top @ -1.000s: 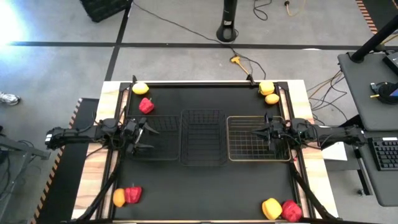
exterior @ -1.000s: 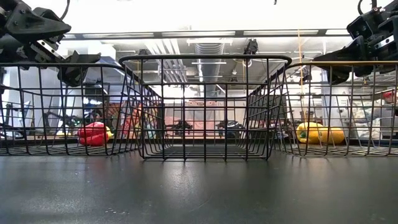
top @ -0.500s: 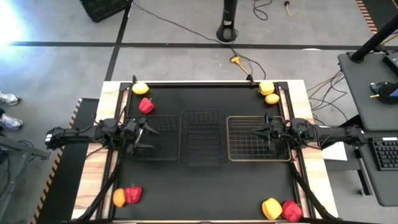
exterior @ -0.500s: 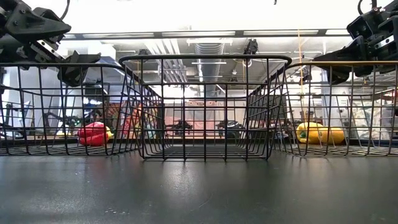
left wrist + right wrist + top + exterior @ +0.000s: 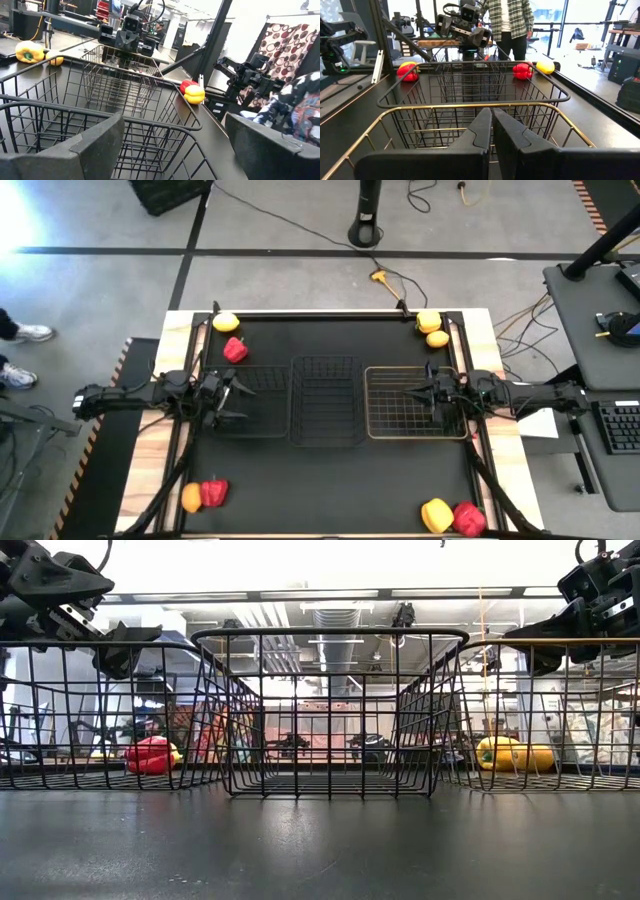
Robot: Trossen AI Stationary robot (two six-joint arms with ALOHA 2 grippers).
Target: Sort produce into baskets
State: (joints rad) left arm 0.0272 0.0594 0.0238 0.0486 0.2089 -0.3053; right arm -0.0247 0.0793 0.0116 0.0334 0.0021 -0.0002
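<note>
We are holding our left claw (image 5: 238,397) wide open over the black basket (image 5: 258,402) on the left side of the desk (image 5: 330,470). Our right claw (image 5: 418,391) is pinched shut over the pale basket (image 5: 405,403). All the baskets are sitting empty. The nearest food to the left claw is the red pepper (image 5: 234,349), lying near the far left corner beside a yellow fruit (image 5: 226,322). It is lumpy, not round.
</note>
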